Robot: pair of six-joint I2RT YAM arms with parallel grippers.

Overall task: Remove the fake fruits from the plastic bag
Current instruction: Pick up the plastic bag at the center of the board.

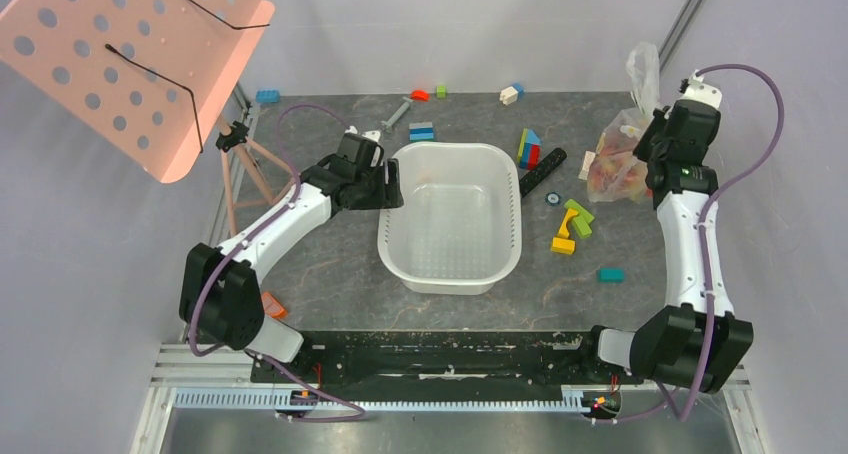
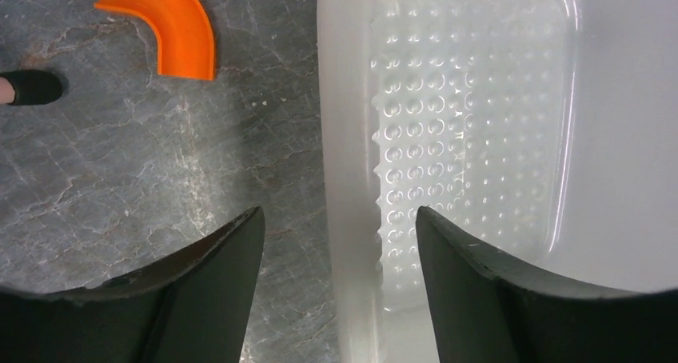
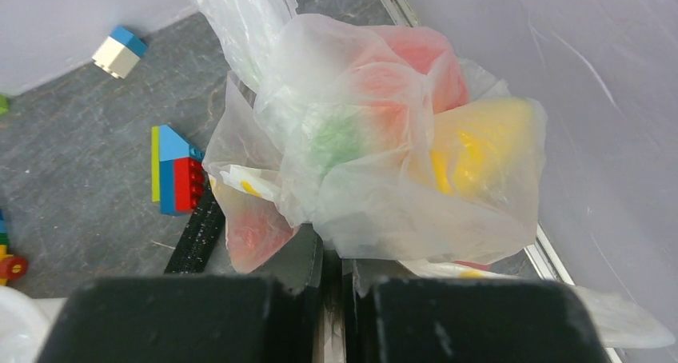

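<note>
- My right gripper (image 3: 332, 281) is clenched on the plastic bag (image 3: 360, 195), which bulges just ahead of its fingertips.
- The fake fruits (image 3: 480, 143) inside look light. The film is soft and slippery, so gathered folds grip best.
- My left gripper (image 2: 337, 223) is released, astride the white basin (image 2: 348, 123) wall.

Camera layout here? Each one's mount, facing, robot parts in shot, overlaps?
Top: above and behind, looking down on the table; left arm and right arm show whole.
Left wrist: on the left arm, looking down; left tool open astride the basin wall.
Right wrist: on the right arm, facing the bag of fruits; right tool shut on it.
Shared: top and right wrist both show the bag and the red-blue blocks.
</note>
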